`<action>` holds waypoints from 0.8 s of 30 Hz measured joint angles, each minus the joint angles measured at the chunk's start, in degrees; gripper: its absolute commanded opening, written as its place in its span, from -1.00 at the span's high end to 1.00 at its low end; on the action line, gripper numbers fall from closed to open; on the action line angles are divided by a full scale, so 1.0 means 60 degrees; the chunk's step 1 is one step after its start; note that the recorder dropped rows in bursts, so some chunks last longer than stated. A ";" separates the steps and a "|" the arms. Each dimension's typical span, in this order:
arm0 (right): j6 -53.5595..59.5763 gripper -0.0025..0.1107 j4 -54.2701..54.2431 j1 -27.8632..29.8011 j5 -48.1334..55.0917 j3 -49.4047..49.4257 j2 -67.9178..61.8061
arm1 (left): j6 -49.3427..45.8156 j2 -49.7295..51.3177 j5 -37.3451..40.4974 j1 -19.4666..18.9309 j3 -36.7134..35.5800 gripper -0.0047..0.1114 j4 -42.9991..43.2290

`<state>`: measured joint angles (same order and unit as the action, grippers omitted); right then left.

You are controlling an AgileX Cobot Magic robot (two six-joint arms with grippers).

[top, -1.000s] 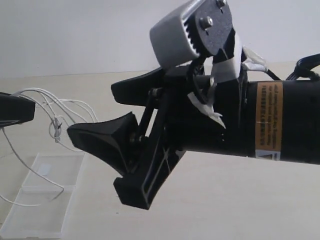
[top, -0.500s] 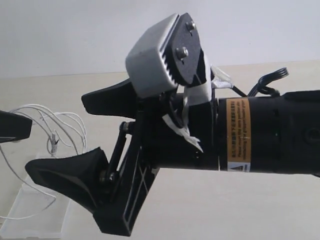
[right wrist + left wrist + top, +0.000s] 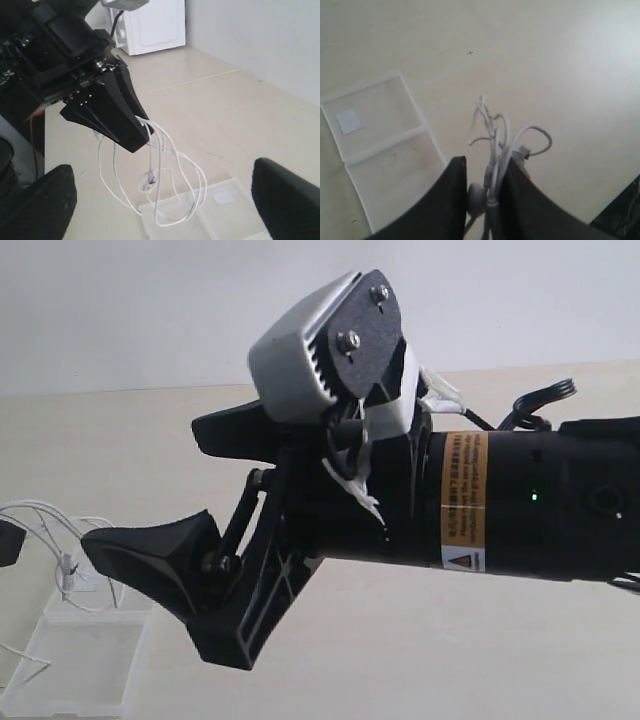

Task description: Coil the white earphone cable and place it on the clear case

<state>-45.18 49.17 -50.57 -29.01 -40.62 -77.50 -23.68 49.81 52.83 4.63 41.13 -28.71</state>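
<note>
In the exterior view we find little free room: the black right gripper (image 3: 140, 483) and its thick dark arm (image 3: 540, 500) fill the middle and right of the frame, jaws spread wide, and the pale beige tabletop (image 3: 480, 660) shows along the bottom, at the left and behind them. In the left wrist view the tabletop runs bare across the top and right of the frame, and its edge cuts off the lower right corner. The flat clear case (image 3: 385, 114) of transparent plastic, two hinged rectangular halves, lies open at the left of that frame, a small whitish label patch (image 3: 348, 121) in its upper half. The black left gripper (image 3: 485, 167) at the bottom centre stands narrow, pinched on a bundle of the long thin white earphone cable (image 3: 495, 127), one round earbud (image 3: 476, 195) wedged between the jaws; short loops stick out past the fingertips, beside the case's right edge. In the right wrist view the cable hangs from that gripper in slack loops at the centre, down toward the case at the lower middle; whether the lowest loop touches the plastic we cannot tell.
</note>
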 measured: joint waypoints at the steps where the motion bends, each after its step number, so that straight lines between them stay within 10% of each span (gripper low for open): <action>1: 0.0000 -0.63 -0.0026 0.0000 0.0020 0.0000 -0.0055 | 0.0025 0.0000 0.0017 0.0000 0.0000 0.92 0.0015; 24: 0.0105 -0.63 -0.0666 0.0000 -0.1860 -0.0193 -0.1556 | 0.0129 0.0000 0.0000 0.0000 0.0000 0.92 -0.0400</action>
<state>-44.55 45.18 -50.57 -40.17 -41.77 -86.84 -22.90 49.81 52.83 4.63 41.13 -31.11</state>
